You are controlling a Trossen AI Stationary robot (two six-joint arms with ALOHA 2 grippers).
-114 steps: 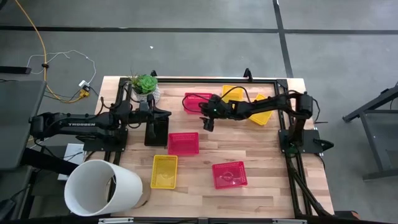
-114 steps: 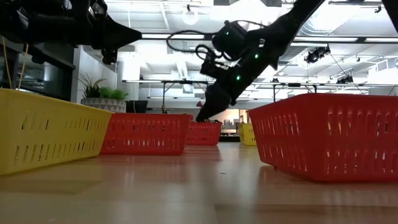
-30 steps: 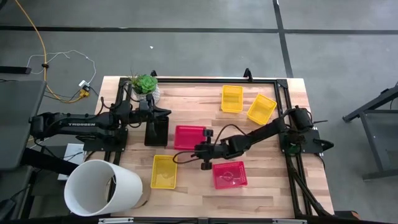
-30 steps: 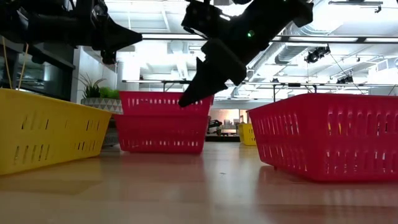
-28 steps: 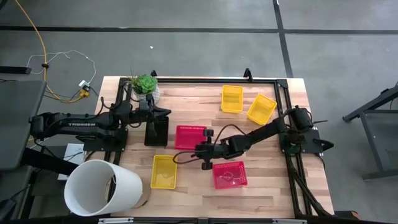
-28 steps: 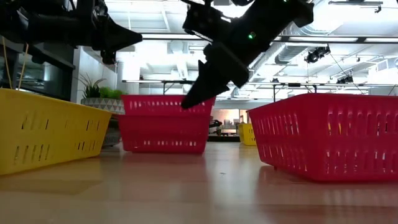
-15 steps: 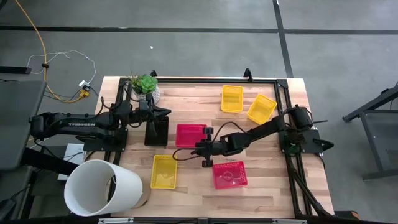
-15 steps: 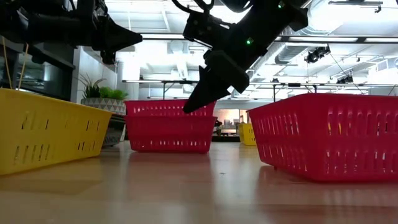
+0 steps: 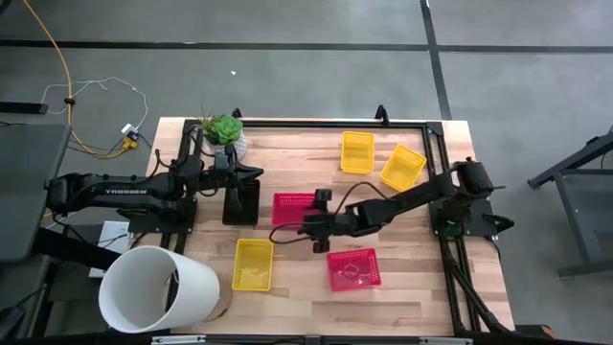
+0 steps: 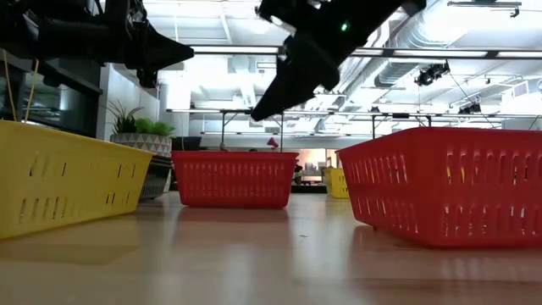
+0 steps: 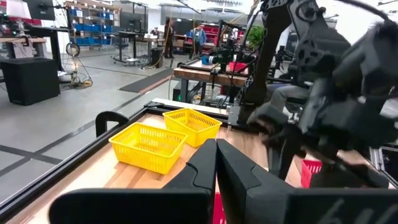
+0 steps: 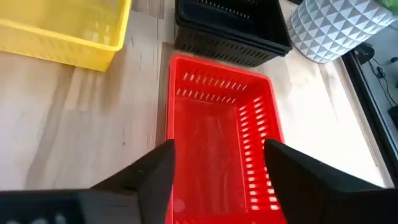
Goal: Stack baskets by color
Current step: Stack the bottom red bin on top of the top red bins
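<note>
Right gripper [image 9: 316, 222], fingers apart & empty, hovers at the center red basket stack [image 9: 292, 207], mid-frame beside black baskets [image 9: 240, 202]; looks nested. Left gripper [image 9: 257, 175] shut, waiting above black ones.

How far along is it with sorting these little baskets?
Partly done: two red lattice plastic baskets sit nested mid-table beside the black baskets. The open right gripper hovers above them, holding nothing. One more red basket and three separate yellow baskets remain unstacked.
</note>
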